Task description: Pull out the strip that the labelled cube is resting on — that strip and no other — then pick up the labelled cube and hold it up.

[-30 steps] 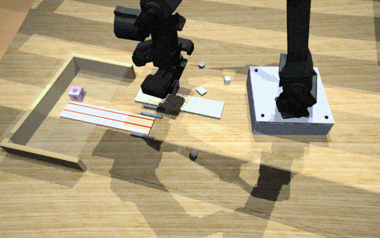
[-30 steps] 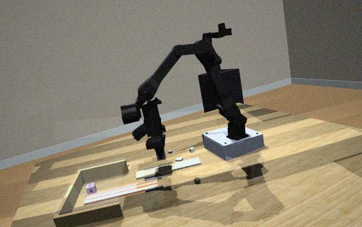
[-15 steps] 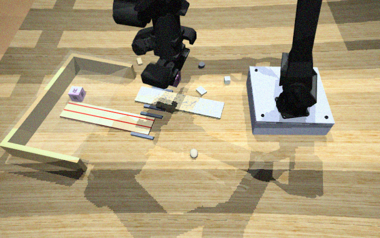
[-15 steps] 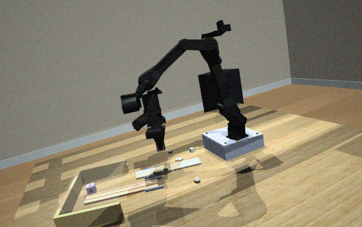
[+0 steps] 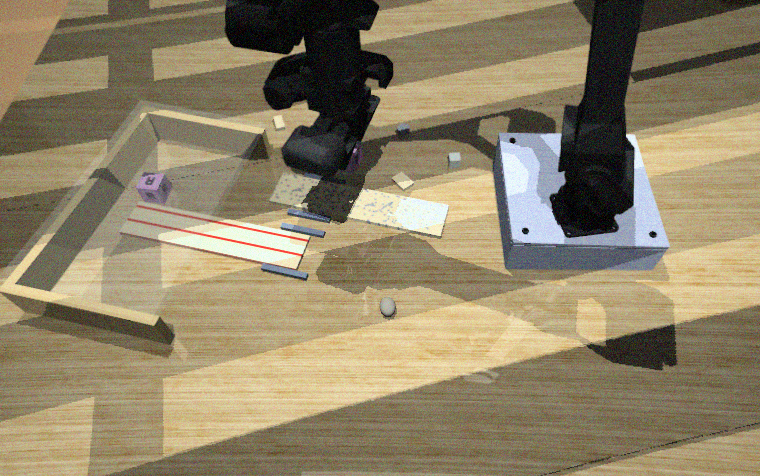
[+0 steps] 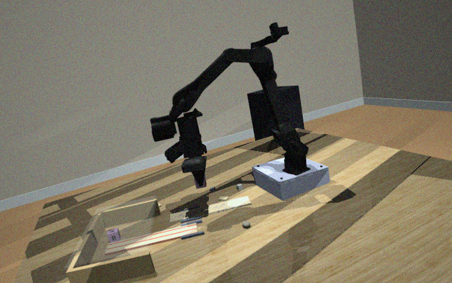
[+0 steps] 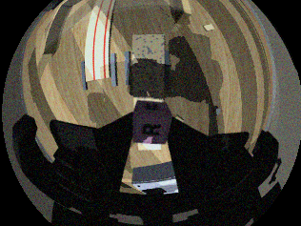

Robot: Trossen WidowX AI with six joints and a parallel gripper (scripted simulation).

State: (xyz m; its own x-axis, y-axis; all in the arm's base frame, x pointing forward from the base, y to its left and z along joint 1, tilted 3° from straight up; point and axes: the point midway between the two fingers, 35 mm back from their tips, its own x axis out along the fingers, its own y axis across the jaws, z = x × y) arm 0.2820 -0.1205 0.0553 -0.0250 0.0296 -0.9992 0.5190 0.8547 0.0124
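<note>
My claw (image 5: 354,159) (image 6: 200,184) (image 7: 150,117) is clenched on a cube (image 5: 353,159) (image 6: 203,182) (image 7: 151,122) w/ an R on it, held up off the table (image 5: 269,403) (image 6: 383,233). Speckled strip (image 5: 425,215) (image 6: 238,202) (image 7: 149,47) lies below, clear of the walls (image 5: 100,317) (image 6: 146,263), toward the table edge w/ my base (image 5: 521,257) (image 6: 266,183); looks pulled out. Red-lined strip (image 5: 215,232) (image 6: 156,235) (image 7: 97,42) is still partly inside the walls, other cube (image 5: 154,187) (image 6: 113,235) beside it, nearer the far-end table edge.

Risks: both cubes read R, so if this isn't the one that sat on the pulled strip, wrong pick; can't confirm from here. Grip prob. OK, but a jerky lift or off-centre pads could let it twist or slip, dropping it on the speckled strip. Swinging low toward the walls might nudge the red-lined strip. Best: hold steady, approx. here.
</note>
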